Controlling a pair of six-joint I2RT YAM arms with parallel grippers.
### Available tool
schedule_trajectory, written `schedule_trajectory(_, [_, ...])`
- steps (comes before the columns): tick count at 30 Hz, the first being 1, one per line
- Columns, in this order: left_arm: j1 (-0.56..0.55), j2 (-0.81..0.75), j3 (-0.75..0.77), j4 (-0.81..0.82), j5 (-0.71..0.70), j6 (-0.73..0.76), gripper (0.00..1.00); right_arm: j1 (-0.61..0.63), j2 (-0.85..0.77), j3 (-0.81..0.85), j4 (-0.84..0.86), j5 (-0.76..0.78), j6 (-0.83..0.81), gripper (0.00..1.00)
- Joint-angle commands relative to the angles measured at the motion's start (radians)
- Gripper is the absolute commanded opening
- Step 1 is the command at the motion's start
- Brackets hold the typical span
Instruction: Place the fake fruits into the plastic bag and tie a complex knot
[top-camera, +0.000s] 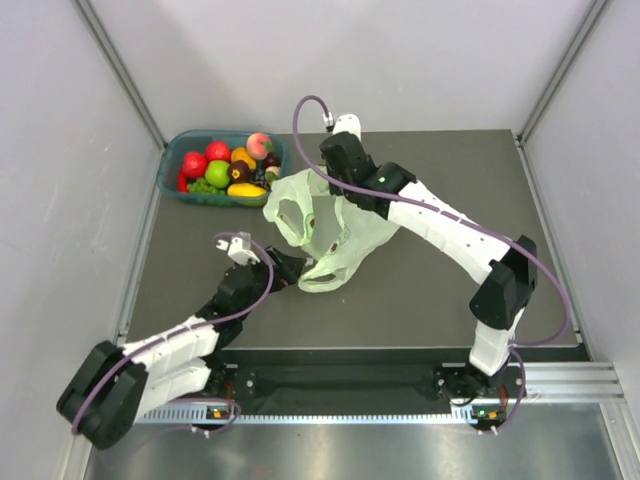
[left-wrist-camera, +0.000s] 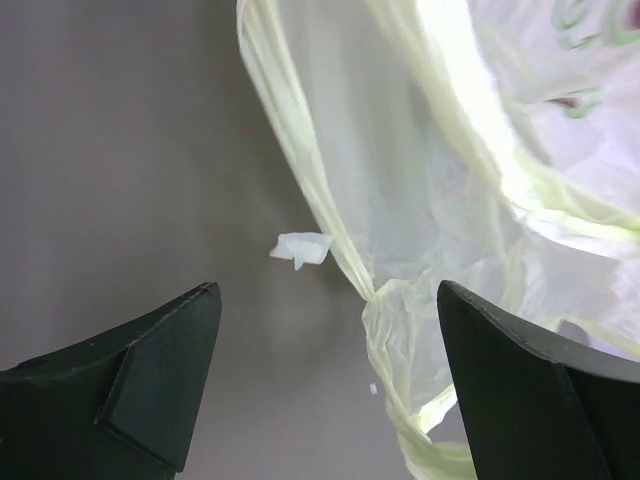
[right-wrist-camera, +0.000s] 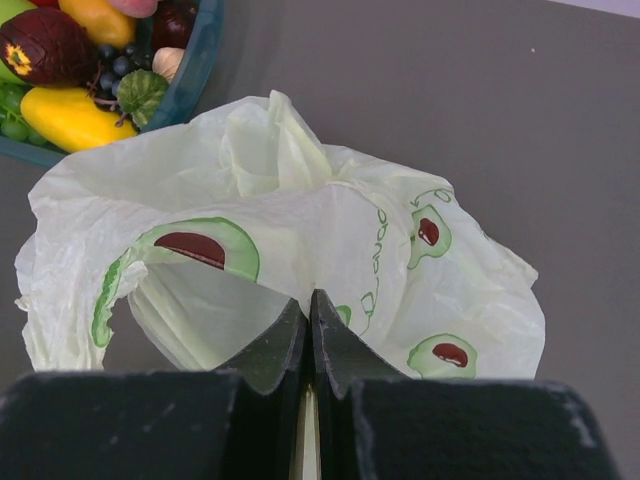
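The pale green plastic bag (top-camera: 340, 240) with avocado prints lies crumpled and open mid-table. My right gripper (top-camera: 324, 192) is shut on the bag's rim (right-wrist-camera: 300, 250) and holds it up. My left gripper (top-camera: 294, 268) is open at the bag's near left edge. In the left wrist view a twisted handle strip (left-wrist-camera: 395, 330) hangs between my open fingers (left-wrist-camera: 150, 380), closer to the right one, touching neither. The fake fruits (top-camera: 225, 165) lie in the tub, also seen in the right wrist view (right-wrist-camera: 70, 60). I see no knot.
The teal tub (top-camera: 172, 172) stands at the back left, just beyond the bag. A small white scrap (left-wrist-camera: 300, 248) lies on the dark mat left of the handle strip. Grey walls close in both sides and the back.
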Motion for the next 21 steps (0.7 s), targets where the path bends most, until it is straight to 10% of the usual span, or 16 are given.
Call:
schedule_trajectory(1, [-0.004,0.103,0.062,0.078,-0.028,0.025,0.94,-0.010,-0.022,0.036,-0.012,-0.025,0.026,0.00])
schedule_trajectory(14, [0.002,0.479,0.295,0.164,-0.086,0.039,0.85,-0.008,-0.093,-0.010,-0.024,-0.048,0.045,0.00])
schedule_trajectory(18, [0.004,0.608,0.351,0.212,-0.063,0.018,0.66,-0.008,-0.105,-0.009,-0.032,-0.015,0.031,0.00])
schedule_trajectory(21, [0.009,0.683,0.390,0.246,-0.059,0.034,0.30,-0.011,-0.116,-0.006,-0.056,0.053,0.013,0.00])
